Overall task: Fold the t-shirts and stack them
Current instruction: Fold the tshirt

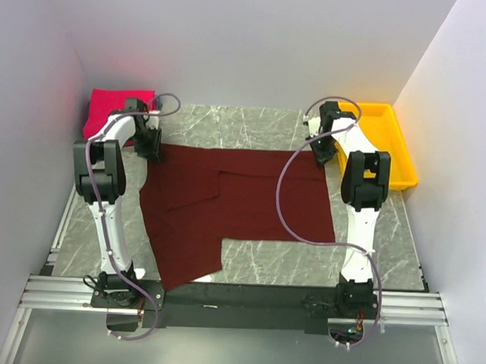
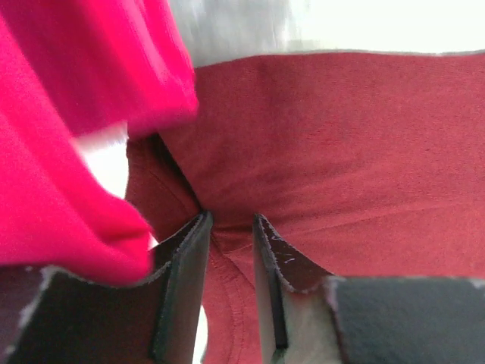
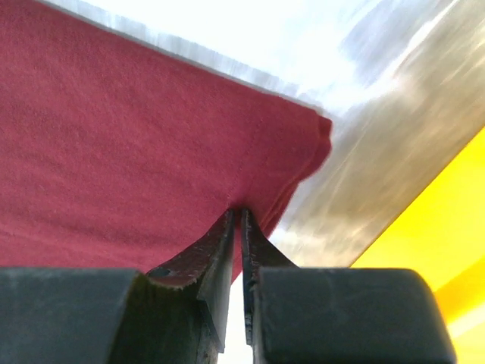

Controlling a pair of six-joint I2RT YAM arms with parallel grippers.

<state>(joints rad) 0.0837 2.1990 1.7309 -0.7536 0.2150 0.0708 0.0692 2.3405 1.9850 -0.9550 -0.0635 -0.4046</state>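
Observation:
A dark maroon t-shirt (image 1: 225,205) lies spread on the marble table, its left half folded over and a flap hanging toward the near edge. My left gripper (image 1: 151,149) sits at its far left corner. There its jaws (image 2: 231,220) stand narrowly apart with the gap empty and the maroon t-shirt (image 2: 341,167) lying under the fingertips. My right gripper (image 1: 322,153) is at the far right corner. Its jaws (image 3: 236,212) are nearly together and pinch the puckered edge of the maroon t-shirt (image 3: 114,136). The bright pinkish-red t-shirt (image 1: 108,110) lies folded at the far left, close beside the left gripper.
A yellow plastic tray (image 1: 392,141) stands at the far right, just beyond the right gripper, and shows as the yellow tray (image 3: 439,220) in the right wrist view. White walls enclose the table on three sides. The pinkish-red cloth (image 2: 68,114) fills the left of the left wrist view.

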